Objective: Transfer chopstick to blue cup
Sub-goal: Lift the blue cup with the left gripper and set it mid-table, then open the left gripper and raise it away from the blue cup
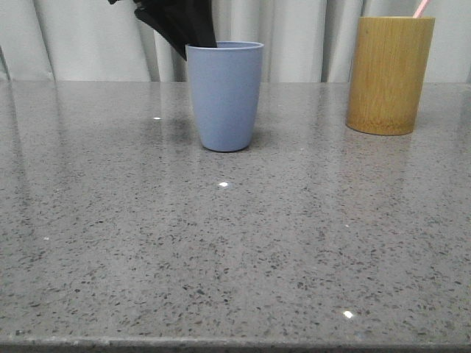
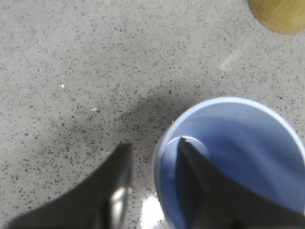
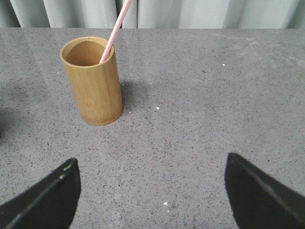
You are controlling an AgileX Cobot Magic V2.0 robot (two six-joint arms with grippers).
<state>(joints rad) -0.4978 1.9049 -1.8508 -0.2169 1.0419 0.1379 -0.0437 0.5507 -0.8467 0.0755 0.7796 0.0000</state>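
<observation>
The blue cup [image 1: 224, 95] stands upright on the table, left of centre, and looks empty in the left wrist view [image 2: 238, 157]. My left gripper [image 1: 180, 26] hangs at the cup's rear-left rim. Its jaws are open and straddle the cup wall [image 2: 155, 148]: one finger is inside the cup and the other outside, with a gap to the wall. A pink chopstick [image 1: 421, 7] sticks out of the bamboo cylinder [image 1: 388, 73] at the back right and leans on its rim in the right wrist view [image 3: 114, 31]. My right gripper [image 3: 152, 191] is open and empty above bare table, short of the cylinder [image 3: 95, 86].
The grey speckled table [image 1: 235, 243] runs to a front edge at the bottom of the front view. Pale curtains [image 1: 81, 37] hang behind the table. The bamboo cylinder's edge shows in a corner of the left wrist view [image 2: 281, 14].
</observation>
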